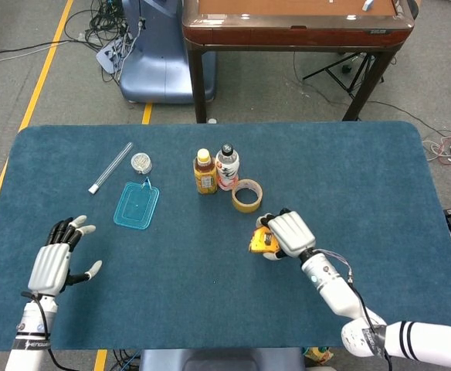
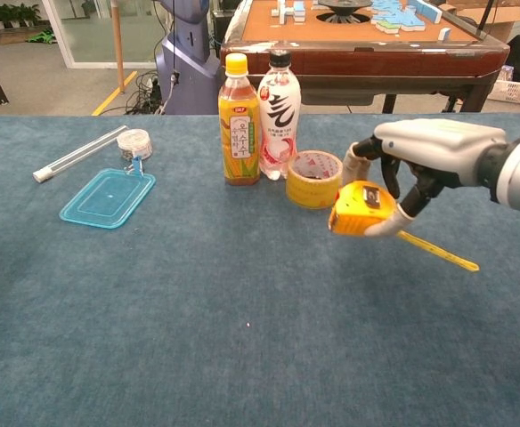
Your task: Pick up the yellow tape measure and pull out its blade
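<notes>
Chest view: tape measure (image 2: 363,209) in right hand (image 2: 425,153).

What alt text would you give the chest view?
The robot's right hand holds a yellow tape measure above the blue table, its wrist strap trailing out. Behind stand two bottles and a tape roll.
</notes>
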`<act>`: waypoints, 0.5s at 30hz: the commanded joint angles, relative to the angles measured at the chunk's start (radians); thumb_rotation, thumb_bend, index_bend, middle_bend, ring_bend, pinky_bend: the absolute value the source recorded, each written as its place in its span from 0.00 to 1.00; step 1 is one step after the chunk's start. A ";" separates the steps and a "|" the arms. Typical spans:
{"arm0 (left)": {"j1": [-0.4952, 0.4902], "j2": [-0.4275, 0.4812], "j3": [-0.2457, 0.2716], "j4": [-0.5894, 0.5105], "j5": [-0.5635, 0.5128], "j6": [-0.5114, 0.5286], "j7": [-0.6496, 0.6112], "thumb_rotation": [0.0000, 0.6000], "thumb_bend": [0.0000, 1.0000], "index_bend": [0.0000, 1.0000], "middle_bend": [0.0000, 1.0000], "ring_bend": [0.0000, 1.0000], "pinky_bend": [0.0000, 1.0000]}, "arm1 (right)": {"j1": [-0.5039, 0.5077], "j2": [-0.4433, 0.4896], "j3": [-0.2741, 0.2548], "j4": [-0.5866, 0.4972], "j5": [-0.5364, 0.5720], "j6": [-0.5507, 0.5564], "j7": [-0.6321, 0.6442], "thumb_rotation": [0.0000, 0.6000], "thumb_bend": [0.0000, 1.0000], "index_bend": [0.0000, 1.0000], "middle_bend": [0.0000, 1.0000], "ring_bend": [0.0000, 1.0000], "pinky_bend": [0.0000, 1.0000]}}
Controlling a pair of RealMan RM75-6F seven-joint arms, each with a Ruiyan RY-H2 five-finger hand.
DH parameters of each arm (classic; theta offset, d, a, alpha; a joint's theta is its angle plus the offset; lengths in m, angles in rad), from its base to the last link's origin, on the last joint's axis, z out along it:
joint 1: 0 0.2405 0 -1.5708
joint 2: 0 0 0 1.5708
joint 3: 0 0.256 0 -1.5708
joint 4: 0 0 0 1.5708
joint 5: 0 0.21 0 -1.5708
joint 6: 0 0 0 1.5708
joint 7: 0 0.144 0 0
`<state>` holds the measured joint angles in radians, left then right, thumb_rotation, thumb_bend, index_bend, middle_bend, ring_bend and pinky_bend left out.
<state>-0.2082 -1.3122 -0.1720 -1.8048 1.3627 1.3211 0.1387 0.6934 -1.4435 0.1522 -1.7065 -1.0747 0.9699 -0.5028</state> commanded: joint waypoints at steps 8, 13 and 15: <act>-0.112 -0.048 -0.070 -0.076 -0.117 -0.117 -0.090 1.00 0.23 0.06 0.11 0.04 0.00 | 0.073 -0.094 0.075 -0.082 0.109 0.074 -0.093 1.00 0.60 0.72 0.71 0.63 0.41; -0.140 -0.087 -0.079 -0.081 -0.149 -0.125 -0.087 1.00 0.23 0.00 0.09 0.03 0.00 | 0.098 -0.160 0.094 -0.089 0.157 0.124 -0.132 1.00 0.63 0.72 0.72 0.66 0.41; -0.152 -0.102 -0.079 -0.081 -0.163 -0.127 -0.076 1.00 0.23 0.00 0.07 0.03 0.00 | 0.107 -0.190 0.107 -0.088 0.174 0.146 -0.138 1.00 0.64 0.73 0.72 0.67 0.41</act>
<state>-0.3552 -1.4087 -0.2499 -1.8851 1.2049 1.1960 0.0582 0.7894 -1.6098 0.2464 -1.7933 -0.9176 1.0960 -0.6304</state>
